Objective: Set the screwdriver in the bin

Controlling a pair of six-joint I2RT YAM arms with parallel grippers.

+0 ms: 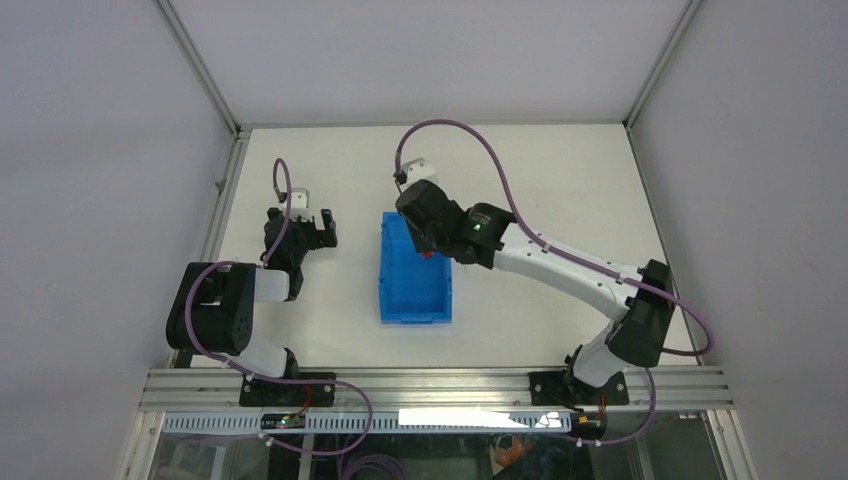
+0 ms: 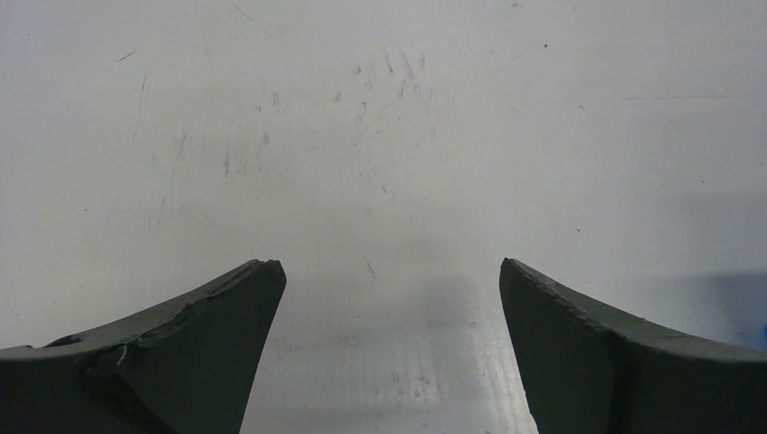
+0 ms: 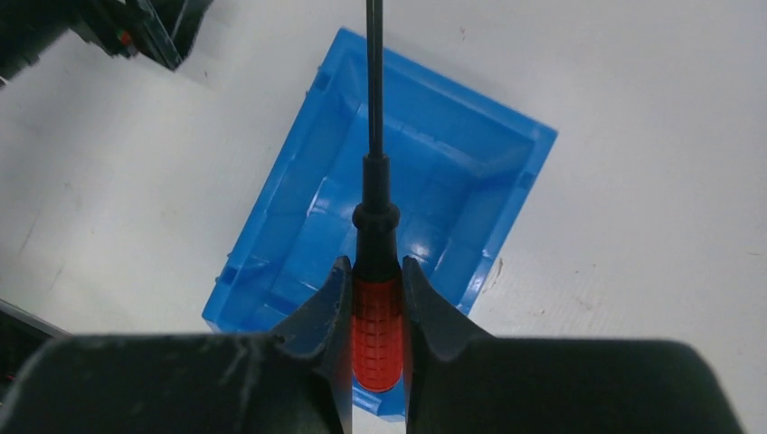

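- Screwdriver point(image 3: 376, 330): ribbed red handle clamped in right pincer point(image 3: 376, 269), thin black shaft above the bin point(image 3: 535, 145).
- Bin: glossy blue plastic, raised walls, on scuffed white table point(image 3: 651, 235).
- Left pincer point(image 2: 389, 271) gapes wide, well apart.

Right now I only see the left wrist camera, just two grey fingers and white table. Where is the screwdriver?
Observer: The right gripper is holding the screwdriver by its red handle.
Operator: Is it in the bin?
Observer: Not yet. It hangs in the air above the blue bin.
Operator: Where's my arm, then?
Observer: The left gripper sits apart from the bin, off to its left.
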